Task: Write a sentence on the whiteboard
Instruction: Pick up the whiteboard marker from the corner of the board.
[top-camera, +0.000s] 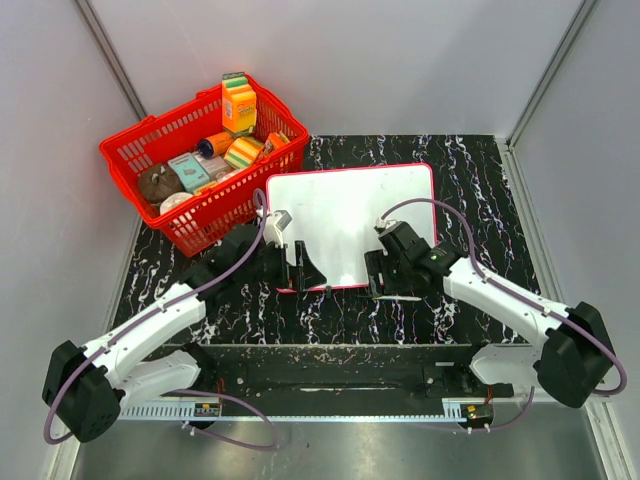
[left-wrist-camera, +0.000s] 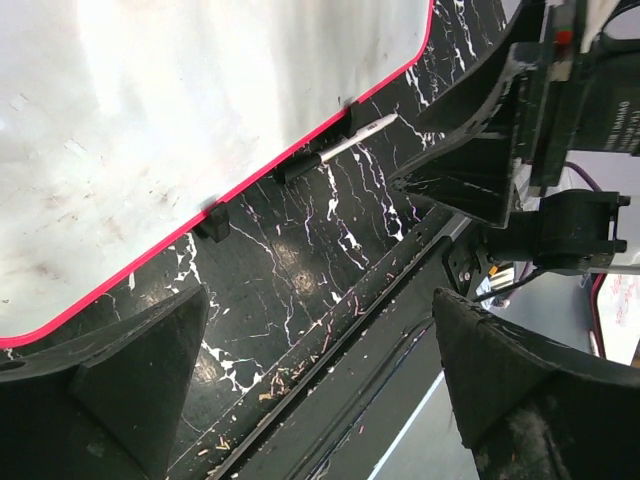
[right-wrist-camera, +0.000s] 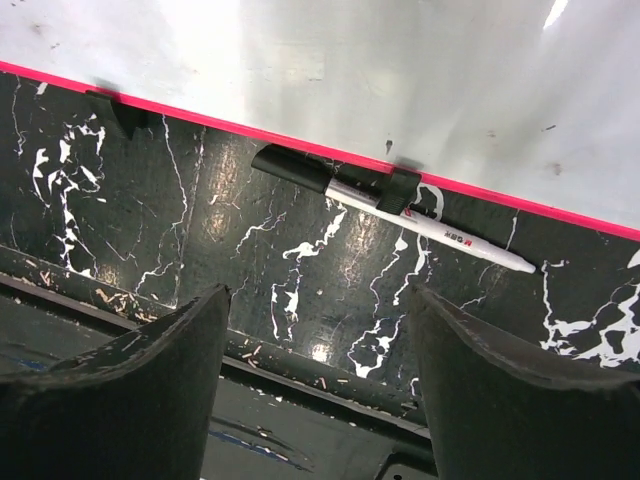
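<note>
Hovering with jaws apart over the unpicked marker (right-wrist-camera: 450, 236), the right claw (right-wrist-camera: 318, 300) is empty, the left claw (left-wrist-camera: 320, 300) likewise apart, the whiteboard (top-camera: 350, 215) still unwritten.

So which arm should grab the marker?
Right. The right gripper hangs open just over the marker at the whiteboard's near edge; the left gripper sits further along that edge, off to the side.

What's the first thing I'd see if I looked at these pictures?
Probably the bright red basket at the back left, full of colourful things. Beside it, a big whiteboard with no writing lies on the black marbled table. The left gripper and right gripper hover open at its near edge, by a white pen.
</note>
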